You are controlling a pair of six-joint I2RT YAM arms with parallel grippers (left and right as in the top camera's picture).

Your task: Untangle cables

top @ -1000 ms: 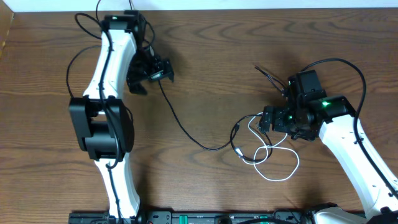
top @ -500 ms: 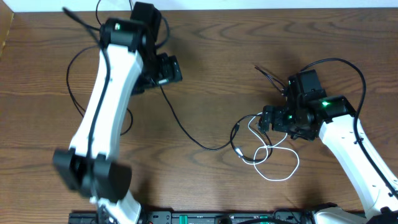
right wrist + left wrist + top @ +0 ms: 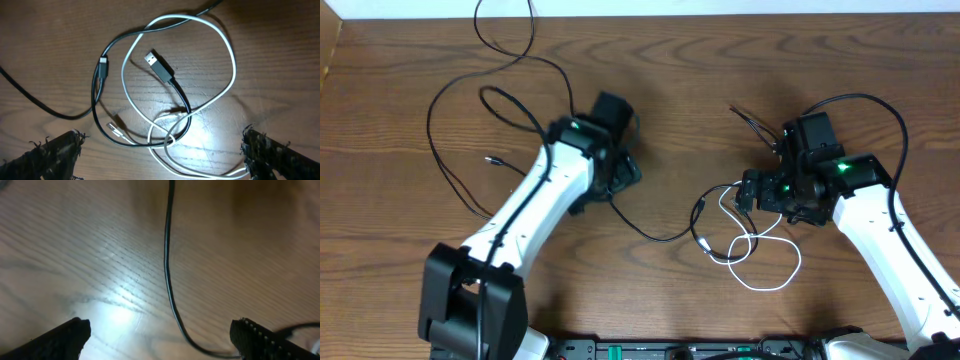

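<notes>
Brown wooden table [image 3: 670, 120], and the knot of cables [image 3: 745, 245] sits right of centre, directly under the right gripper [image 3: 162, 152], jaws wide, nothing held. One long black cable [image 3: 167, 270] trails off leftward, passing between the left gripper [image 3: 162, 337]'s spread, empty jaws.

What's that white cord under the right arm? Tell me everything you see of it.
The white cable is thin, smooth and looks plastic-coated. It lies slack on the wooden table in loose overlapping loops, with what seems its small silvery plug at one end. The black cables thread through and cross it. Nothing grips it.
</notes>
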